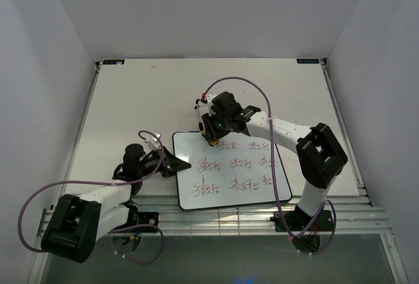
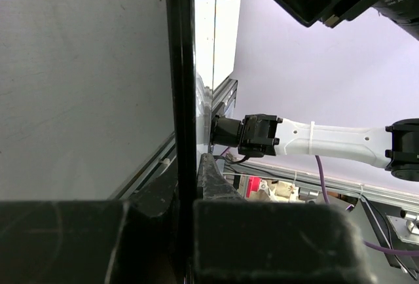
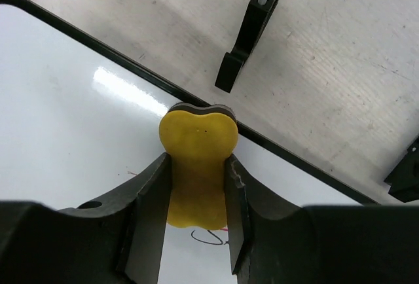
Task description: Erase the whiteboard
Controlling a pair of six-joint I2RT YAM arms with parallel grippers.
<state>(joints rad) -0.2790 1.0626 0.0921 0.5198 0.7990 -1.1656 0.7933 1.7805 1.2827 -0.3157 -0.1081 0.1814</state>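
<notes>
The whiteboard [image 1: 191, 150] is held up over the table [image 1: 131, 101], in the middle and close to my two bases. There is one board, and on it I count about eight little bunches of red and black scribble [image 1: 241, 163] in three rows, so there is lots left to wipe. My left gripper [image 1: 184, 164] is pinched shut on the board's left rim, I think so the board cannot slide when I rub. My right gripper [image 3: 195, 195] squeezes the one yellow eraser [image 3: 198, 140] and holds it at the board's far edge, by the top row. That looks like a good place to start. I have two grippers, and both are busy.
</notes>
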